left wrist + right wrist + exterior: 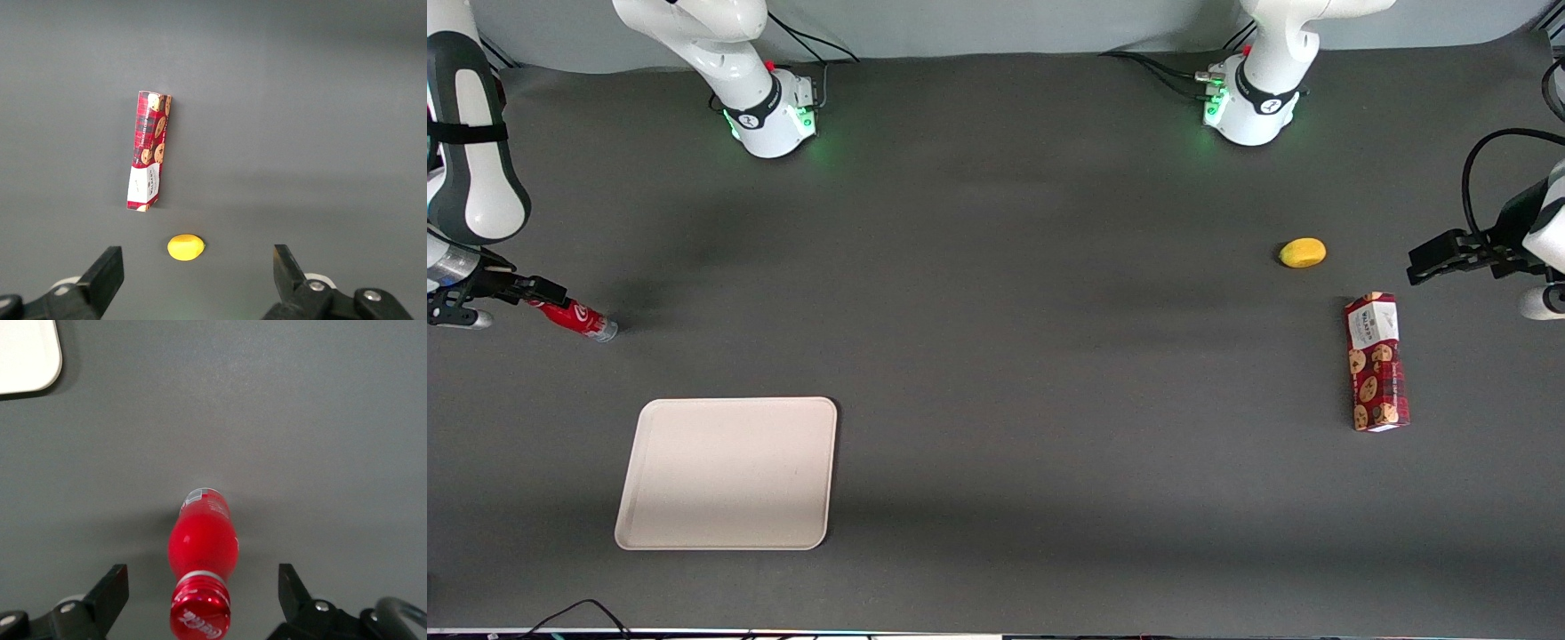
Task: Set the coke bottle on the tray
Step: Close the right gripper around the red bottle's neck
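Note:
The coke bottle (580,319) stands upright on the dark table at the working arm's end, cap toward my gripper and silvery base pointing away. My right gripper (550,295) is open at the cap end. In the right wrist view the red cap (200,613) sits between the two black fingers (110,593), with a gap to each, and the bottle body (202,543) stretches away from the gripper (202,595). The cream-white tray (727,473) lies flat, nearer to the front camera than the bottle; one rounded corner of the tray (27,353) shows in the wrist view.
A red cookie box (1376,363) and a small yellow object (1303,252) lie toward the parked arm's end of the table; the left wrist view shows the box (148,152) and the yellow object (185,247). Two arm bases (774,111) stand at the table's back edge.

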You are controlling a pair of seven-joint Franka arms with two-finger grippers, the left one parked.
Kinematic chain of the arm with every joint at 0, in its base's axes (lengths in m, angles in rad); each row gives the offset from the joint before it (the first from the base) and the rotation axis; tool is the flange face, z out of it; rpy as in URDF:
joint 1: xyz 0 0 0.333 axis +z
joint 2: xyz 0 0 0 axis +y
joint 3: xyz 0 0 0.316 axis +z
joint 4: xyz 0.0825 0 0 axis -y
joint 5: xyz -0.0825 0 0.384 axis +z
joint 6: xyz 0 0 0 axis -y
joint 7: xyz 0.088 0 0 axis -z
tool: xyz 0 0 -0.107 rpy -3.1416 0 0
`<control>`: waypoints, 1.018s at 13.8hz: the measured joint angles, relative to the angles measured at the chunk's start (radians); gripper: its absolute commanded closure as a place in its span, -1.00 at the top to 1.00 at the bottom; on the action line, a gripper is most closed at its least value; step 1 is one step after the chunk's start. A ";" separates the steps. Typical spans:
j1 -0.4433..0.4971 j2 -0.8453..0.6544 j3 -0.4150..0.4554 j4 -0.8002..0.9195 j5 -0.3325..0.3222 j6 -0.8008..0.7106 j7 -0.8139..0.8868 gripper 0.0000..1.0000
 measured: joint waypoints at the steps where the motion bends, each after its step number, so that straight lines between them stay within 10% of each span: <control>1: 0.000 0.001 0.000 0.000 0.000 0.000 0.000 0.14; 4: 0.000 0.002 0.000 0.000 0.000 0.000 0.000 -0.94; 14: 0.004 -0.009 0.000 0.023 0.001 -0.022 0.008 -1.00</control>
